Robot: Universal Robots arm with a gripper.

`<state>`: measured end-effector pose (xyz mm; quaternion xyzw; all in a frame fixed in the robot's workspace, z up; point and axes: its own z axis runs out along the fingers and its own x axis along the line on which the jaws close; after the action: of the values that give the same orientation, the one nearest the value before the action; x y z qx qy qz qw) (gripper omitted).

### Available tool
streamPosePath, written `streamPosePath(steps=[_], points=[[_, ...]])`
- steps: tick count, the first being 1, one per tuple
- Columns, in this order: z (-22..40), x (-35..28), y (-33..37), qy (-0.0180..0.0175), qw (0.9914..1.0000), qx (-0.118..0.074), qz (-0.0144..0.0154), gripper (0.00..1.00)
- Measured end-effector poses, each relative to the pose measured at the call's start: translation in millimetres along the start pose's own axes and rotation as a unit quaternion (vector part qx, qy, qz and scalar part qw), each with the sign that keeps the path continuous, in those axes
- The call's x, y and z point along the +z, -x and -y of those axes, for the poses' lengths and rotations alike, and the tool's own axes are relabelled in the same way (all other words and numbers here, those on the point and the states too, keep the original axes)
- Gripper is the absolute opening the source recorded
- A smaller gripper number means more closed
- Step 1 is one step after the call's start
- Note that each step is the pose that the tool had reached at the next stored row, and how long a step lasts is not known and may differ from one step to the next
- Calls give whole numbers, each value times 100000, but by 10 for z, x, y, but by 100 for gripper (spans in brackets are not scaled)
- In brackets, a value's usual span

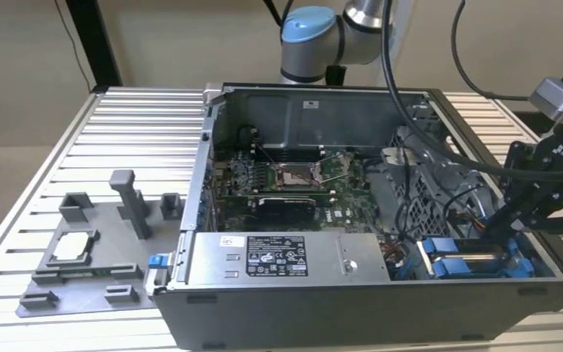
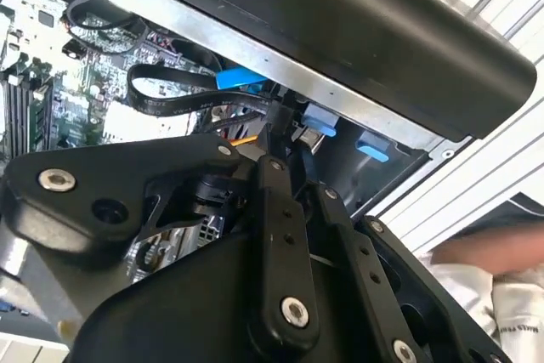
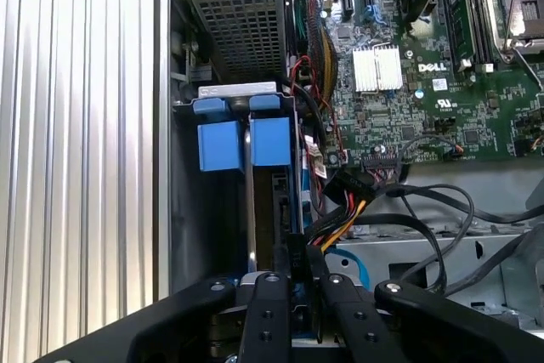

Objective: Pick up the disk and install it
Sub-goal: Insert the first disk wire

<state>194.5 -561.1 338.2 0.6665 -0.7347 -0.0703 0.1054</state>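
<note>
**Reaching down into the open computer case (image 1: 360,312), at the drive bay.**

Arm (image 1: 311,37) rooted behind the case on the slatted worktop (image 1: 135,125), bent over the case's rim at the exterior view's right, gripper (image 1: 501,224) pointing down and tilted into the near corner. Jaws low over the end of the disk (image 1: 472,258), drawn near together in both wrist views (image 3: 299,295) (image 2: 297,201); clamped on it or merely against it, cannot tell. Disk (image 3: 272,210) seated in the bay inside the case, blue rails either side, just beside the grey power supply (image 1: 355,253). Black printed label with white symbols on the power supply's top; print too small to make out. Green motherboard (image 1: 292,183) deeper in the case, white lettering on it in the first wrist view (image 3: 425,108).
</note>
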Motion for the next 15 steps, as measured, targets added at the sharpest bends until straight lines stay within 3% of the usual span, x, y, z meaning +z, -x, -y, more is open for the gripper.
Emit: streamPosePath(steps=[5,9,15], points=[[0,2,-2,13,100000,-52,166,0],[2,4,-36,97,99995,-211,970,0],[5,6,-77,111,99993,-204,1145,0]])
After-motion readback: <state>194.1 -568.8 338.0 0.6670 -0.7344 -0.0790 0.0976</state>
